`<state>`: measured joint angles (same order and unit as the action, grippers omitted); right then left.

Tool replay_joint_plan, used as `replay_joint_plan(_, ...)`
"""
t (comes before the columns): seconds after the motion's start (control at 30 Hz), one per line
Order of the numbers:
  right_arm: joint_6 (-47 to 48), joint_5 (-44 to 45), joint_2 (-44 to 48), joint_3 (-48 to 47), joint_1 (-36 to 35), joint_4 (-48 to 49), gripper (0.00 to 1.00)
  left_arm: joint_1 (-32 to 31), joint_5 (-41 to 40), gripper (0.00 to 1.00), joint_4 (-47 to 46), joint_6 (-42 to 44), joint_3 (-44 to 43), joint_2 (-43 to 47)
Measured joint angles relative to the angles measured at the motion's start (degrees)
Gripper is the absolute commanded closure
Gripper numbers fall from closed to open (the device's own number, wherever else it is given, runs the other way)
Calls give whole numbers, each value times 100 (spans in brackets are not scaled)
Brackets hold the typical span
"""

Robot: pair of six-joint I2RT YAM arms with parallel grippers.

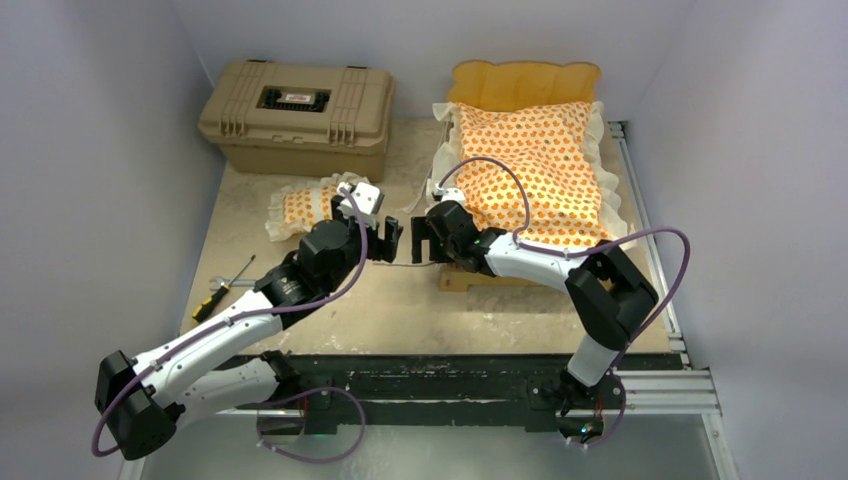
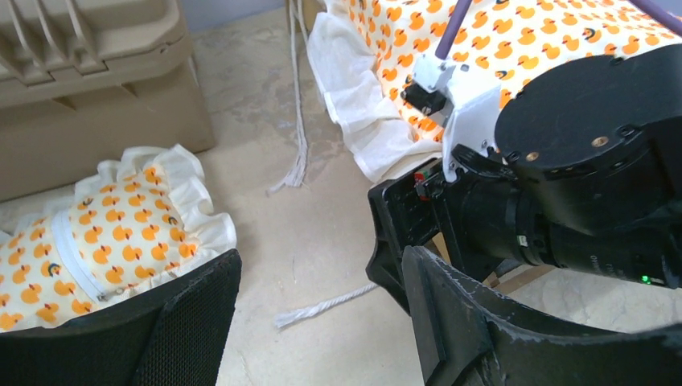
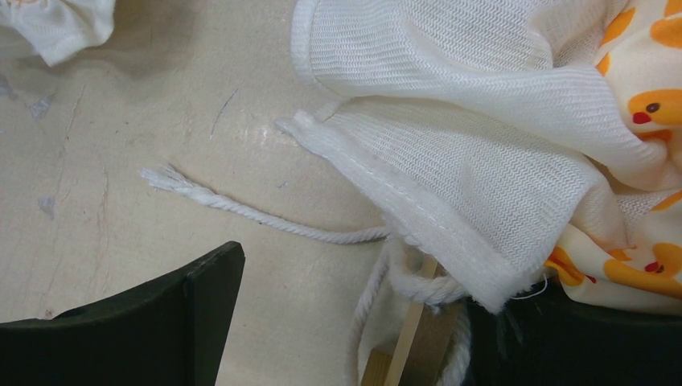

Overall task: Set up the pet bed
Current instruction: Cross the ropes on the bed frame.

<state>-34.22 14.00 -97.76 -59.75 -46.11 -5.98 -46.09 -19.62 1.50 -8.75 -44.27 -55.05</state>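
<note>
Your left tool sits high over the middle of the worktop with its fingers well apart and nothing between them. Your right tool faces it from just beside, fingers likewise spread and clamped on nothing. It is at the near-left corner of the mattress cushion, where the white ruffle hangs down over one of its fingers. The other finger stands clear of the fabric. The pet bed frame sits at the far right of the worktop with its scalloped end toward the back wall. The orange duck-print mattress cushion lies flat on it, and the ruffle spills over the left and right sides. A strip of light wood shows under the ruffle in the right wrist view. A white cord runs out from beneath that corner and lies loose on the worktop, its frayed end in the gap between your two tools. The matching pillow is not on the bed. It lies on the worktop left of the frame, apart from it and just in front of the tan hard case, and one finger of your left tool overlaps its near edge in the wrist view. The case is closed and sits at the far left. A screwdriver with a yellow and black handle lies at the left edge of the worktop, beside your left arm.
</note>
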Motion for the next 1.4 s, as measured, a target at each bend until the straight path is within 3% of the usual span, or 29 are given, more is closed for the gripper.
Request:
replay_joint_plan(0.27,17,-2,31,-46,0,-129,1,0,-254,27,-170,-723,407,76)
replay_joint_plan(0.43,11,-22,33,-55,4,-140,1,42,-566,30,-396,-1840,1196,264)
replay_joint_plan(0.57,7,-87,33,-79,26,-181,1,96,-308,34,-949,-2323,1880,321)
replay_joint_plan(0.9,-81,-153,116,-238,50,-551,1,96,1012,36,-2483,-2247,2352,-7)
replay_joint_plan(1.4,-389,155,538,-564,46,-1126,1,96,1224,37,-2809,-2159,2352,-39)
